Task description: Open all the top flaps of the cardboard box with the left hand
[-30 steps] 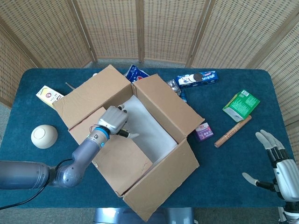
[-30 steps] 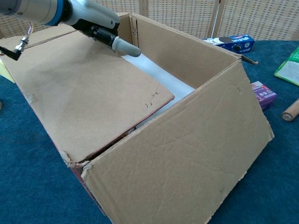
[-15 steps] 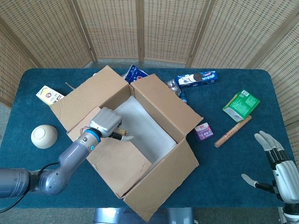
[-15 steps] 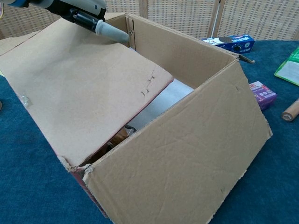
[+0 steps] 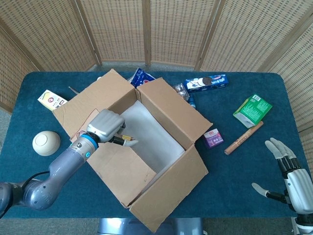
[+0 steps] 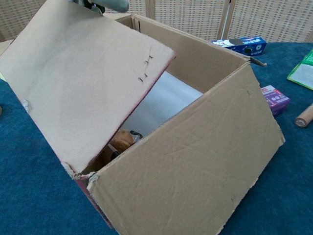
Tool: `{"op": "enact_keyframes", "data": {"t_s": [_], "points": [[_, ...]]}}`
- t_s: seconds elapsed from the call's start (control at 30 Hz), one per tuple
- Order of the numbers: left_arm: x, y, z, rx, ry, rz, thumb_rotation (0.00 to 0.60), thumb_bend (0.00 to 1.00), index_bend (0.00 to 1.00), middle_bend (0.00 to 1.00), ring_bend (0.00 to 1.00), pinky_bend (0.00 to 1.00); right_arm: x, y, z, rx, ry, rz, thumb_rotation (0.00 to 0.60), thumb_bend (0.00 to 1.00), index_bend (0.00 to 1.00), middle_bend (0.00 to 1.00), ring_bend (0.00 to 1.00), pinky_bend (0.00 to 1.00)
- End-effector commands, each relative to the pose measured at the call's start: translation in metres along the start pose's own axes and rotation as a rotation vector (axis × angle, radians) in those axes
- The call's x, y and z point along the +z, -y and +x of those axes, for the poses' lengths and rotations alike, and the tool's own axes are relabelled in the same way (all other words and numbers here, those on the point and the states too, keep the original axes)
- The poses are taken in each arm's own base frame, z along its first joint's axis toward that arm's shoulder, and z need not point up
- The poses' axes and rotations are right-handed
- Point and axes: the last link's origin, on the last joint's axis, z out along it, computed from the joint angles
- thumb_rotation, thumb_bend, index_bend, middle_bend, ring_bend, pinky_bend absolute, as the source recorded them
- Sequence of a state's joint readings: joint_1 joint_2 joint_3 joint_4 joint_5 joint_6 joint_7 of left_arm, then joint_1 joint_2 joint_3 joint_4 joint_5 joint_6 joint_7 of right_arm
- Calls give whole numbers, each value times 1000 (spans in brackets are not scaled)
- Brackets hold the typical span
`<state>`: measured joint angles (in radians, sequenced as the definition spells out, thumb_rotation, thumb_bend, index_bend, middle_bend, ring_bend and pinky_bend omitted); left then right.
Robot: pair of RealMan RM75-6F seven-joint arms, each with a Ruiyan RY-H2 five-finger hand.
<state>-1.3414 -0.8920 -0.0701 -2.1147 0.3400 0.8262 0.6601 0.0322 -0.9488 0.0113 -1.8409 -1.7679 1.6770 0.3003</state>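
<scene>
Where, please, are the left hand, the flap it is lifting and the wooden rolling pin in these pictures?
left hand [image 5: 105, 126], head view, on the grey back of the hand.
flap [image 6: 83, 83], chest view, on the middle of its raised cardboard face.
wooden rolling pin [image 5: 243, 138], head view, on the middle of its shaft.

A desk covered in dark blue cloth fills the scene. Behind its far edge stands a folding screen of woven wicker panels in pale wooden frames, angled around both sides. Lighting is even.
</scene>
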Motion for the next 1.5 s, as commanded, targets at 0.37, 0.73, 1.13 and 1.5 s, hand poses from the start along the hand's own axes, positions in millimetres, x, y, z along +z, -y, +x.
{"op": "enact_keyframes", "data": {"t_s": [0.37,0.73,1.13,1.5], "points": [[-34,7,22,-76,-14,-42,77,0,751,685,537,518,1,2,-3,-9,5,5,600,0,0,0,0,126],[-64,12,31,-81,-39,-69,74,0,751,696,541,518,0,4,-5,-14,9,13,600,0,0,0,0,130],[-97,19,34,-50,-40,-87,69,0,751,708,548,519,-1,5,-6,-20,10,15,600,0,0,0,0,135],[-110,31,20,-58,-3,-82,68,0,751,709,548,519,0,6,-8,-27,16,15,600,0,0,0,0,137]]}}
